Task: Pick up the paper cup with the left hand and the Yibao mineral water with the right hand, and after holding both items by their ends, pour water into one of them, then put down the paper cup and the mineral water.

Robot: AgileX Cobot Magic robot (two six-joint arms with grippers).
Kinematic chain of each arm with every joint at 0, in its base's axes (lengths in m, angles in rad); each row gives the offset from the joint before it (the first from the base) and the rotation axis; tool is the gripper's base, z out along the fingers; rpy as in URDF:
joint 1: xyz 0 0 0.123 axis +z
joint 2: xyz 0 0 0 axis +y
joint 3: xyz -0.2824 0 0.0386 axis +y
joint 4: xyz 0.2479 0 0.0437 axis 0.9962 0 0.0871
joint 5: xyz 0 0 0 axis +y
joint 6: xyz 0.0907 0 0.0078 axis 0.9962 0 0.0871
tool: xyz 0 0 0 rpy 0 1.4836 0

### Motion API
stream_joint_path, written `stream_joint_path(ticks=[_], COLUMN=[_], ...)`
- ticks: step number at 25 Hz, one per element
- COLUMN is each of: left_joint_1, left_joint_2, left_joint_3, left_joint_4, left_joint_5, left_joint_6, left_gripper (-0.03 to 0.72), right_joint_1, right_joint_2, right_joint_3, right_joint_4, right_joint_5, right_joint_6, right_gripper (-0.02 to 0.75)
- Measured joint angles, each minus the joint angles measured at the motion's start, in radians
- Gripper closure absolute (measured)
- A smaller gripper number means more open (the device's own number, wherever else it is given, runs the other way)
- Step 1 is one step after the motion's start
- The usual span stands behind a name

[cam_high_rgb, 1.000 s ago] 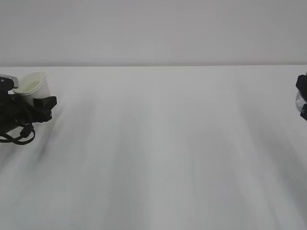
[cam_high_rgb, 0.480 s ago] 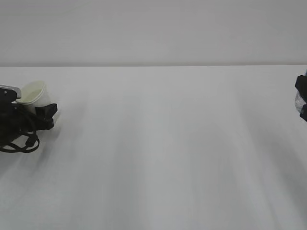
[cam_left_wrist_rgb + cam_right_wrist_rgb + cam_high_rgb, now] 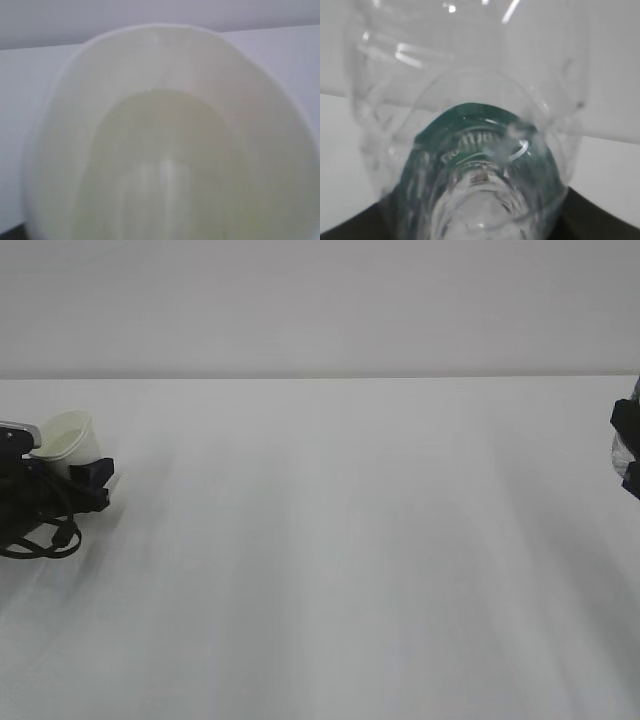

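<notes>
At the far left of the exterior view my left gripper (image 3: 88,478), black with trailing cables, is shut on the white paper cup (image 3: 66,438). The cup leans slightly, its mouth facing up and left, low over the table. In the left wrist view the cup's pale cream inside (image 3: 165,150) fills the frame and hides the fingers. At the right edge only a sliver of my right gripper (image 3: 629,450) shows, with a bit of clear plastic against it. The right wrist view shows the Yibao mineral water (image 3: 470,100) end-on, clear and ribbed with its green label, held between dark fingers (image 3: 600,220).
A white table (image 3: 350,540) spans the whole exterior view, with a pale wall behind its far edge. Nothing stands between the two grippers.
My left gripper has come down toward the table with the cup, which now sits lower and a little more upright. The right gripper has barely shifted.
</notes>
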Motion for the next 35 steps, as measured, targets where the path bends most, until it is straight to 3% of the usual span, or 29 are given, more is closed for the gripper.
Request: stream_joint_path(ticks=[18, 25, 35], left_joint_1=[0.000, 0.000, 0.000], left_joint_2=[0.034, 0.034, 0.034], left_joint_3=[0.000, 0.000, 0.000], left_joint_4=[-0.006, -0.006, -0.008], left_joint_5=[-0.002, -0.018, -0.023], left_joint_6=[0.002, 0.002, 0.002], left_gripper=[0.283, 0.146, 0.125], right_joint_1=[0.000, 0.000, 0.000], right_joint_2=[0.000, 0.000, 0.000], right_joint_3=[0.000, 0.000, 0.000], right_joint_4=[-0.005, -0.009, -0.012], right_joint_5=[0.000, 0.000, 0.000], right_joint_6=[0.000, 0.000, 0.000], right_gripper=[0.349, 0.349, 0.349])
